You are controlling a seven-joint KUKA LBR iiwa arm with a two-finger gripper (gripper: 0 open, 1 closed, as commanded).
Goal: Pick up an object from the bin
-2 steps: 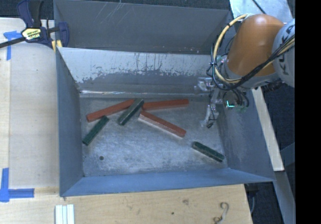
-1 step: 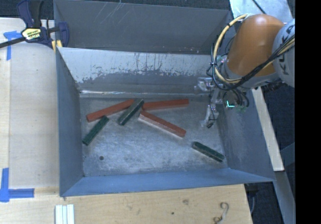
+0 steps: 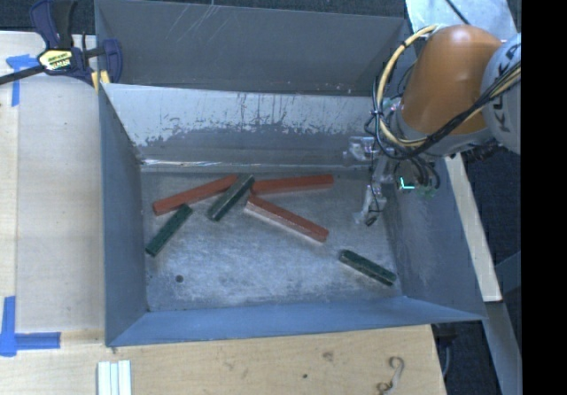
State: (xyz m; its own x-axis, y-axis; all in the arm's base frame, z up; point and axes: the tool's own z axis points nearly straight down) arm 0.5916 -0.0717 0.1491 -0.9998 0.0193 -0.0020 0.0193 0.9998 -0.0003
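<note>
Gripper (image 3: pixel 373 207) hangs low by the right wall of the bin (image 3: pixel 257 318); spread or pressed together, I cannot tell. The nearest thing, a dark green stick (image 3: pixel 367 267), lies flat in the front right corner. That's tight: a descent could clip the wall or skid off it. A red stick (image 3: pixel 285 219) and others crisscross mid-bin, well clear.
</note>
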